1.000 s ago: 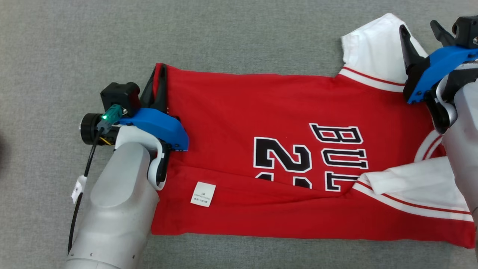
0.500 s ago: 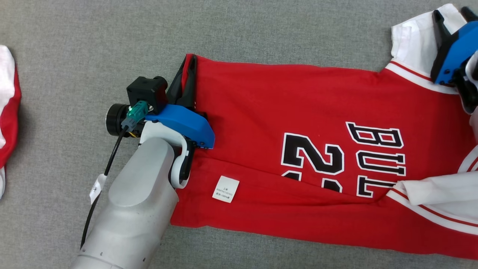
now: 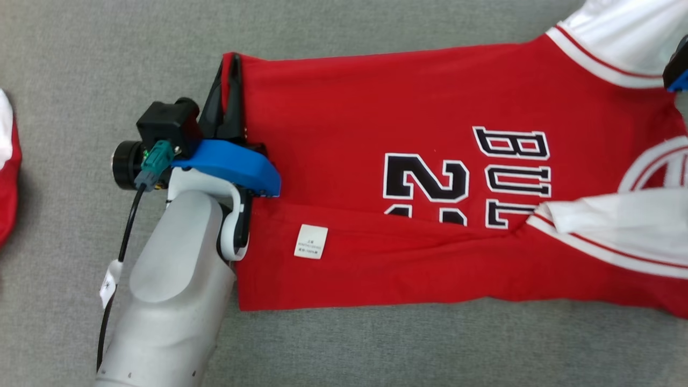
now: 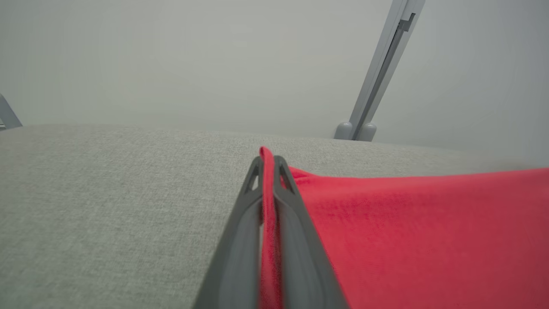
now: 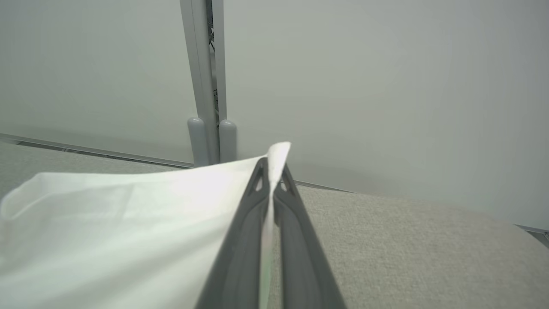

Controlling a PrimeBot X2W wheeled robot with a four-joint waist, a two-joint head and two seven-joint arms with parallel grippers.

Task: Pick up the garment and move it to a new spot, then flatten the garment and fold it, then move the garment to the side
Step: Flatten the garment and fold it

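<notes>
The garment is a red jersey with black lettering and white sleeves, spread sideways on the grey cloth surface, its near long edge folded over with a white label showing. My left gripper is shut on the garment's far hem corner; in the left wrist view red cloth is pinched between the fingers of that gripper. A blue part of my right gripper shows at the head view's right edge. In the right wrist view my right gripper is shut on the edge of the white sleeve.
Another red and white cloth lies at the head view's left edge. The grey cloth surface extends around the garment. A pale wall with a grey upright post stands behind the surface's far edge.
My right gripper has closed on the white sleeve. The head view has shifted, so the right gripper is now mostly past the right edge. The left gripper keeps its hold on the hem.
</notes>
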